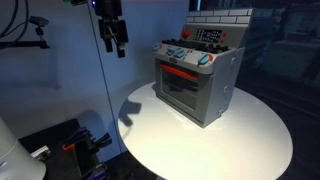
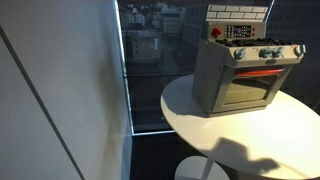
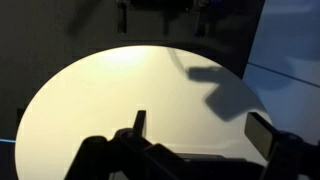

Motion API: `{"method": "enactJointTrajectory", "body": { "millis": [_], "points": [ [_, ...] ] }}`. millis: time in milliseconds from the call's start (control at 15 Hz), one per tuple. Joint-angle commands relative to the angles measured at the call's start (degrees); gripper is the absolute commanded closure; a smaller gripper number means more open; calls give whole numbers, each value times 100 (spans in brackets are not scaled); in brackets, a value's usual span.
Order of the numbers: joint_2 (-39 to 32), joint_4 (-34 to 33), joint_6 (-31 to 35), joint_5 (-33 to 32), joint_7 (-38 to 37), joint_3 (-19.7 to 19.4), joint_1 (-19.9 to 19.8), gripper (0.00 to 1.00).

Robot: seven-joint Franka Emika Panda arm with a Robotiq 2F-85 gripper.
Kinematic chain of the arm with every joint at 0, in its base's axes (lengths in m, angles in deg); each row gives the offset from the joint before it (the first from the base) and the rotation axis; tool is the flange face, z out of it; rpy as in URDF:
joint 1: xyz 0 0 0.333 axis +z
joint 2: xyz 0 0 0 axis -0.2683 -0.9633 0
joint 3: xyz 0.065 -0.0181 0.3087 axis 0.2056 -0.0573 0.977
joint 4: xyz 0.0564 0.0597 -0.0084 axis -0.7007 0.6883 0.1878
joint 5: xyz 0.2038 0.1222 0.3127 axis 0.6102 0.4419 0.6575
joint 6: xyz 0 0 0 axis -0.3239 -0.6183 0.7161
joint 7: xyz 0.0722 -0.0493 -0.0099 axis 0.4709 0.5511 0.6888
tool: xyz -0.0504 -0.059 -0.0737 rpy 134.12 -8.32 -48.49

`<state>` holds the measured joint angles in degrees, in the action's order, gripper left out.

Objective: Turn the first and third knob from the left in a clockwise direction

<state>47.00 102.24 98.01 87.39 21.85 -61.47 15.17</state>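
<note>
White and round, the tabletop (image 1: 250, 140) (image 2: 270, 140) fills most of the wrist view (image 3: 120, 90) and carries a single thing, a grey toy oven (image 1: 195, 85) (image 2: 235, 75). The oven stands toward one side of the disc with its back close to the rim, and a broad bare stretch of white lies in front of its door. The door is shut; its window (image 2: 250, 92) shows only a dim interior, and I cannot tell whether anything is inside. The raised back panel bears small markings, too small to read. The gripper (image 1: 113, 38) hangs high in the air beside the oven, well apart from it and near the tabletop's edge. In the wrist view the gripper (image 3: 200, 135) has its two dark fingers (image 3: 140, 125) spread wide with nothing between them. A red handle (image 1: 178, 71) (image 2: 255, 71) runs across the top of the door. Just above it sits the row of knobs (image 1: 188, 54) (image 2: 265, 54), untouched.
</note>
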Motion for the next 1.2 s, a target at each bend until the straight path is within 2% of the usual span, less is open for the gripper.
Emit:
{"method": "enactJointTrajectory", "body": {
  "millis": [0, 1133],
  "points": [
    [-2, -11, -13, -13, -11, -21, 23, 0],
    [-125, -102, 35, 36, -76, -7, 29, 0]
  ]
}}
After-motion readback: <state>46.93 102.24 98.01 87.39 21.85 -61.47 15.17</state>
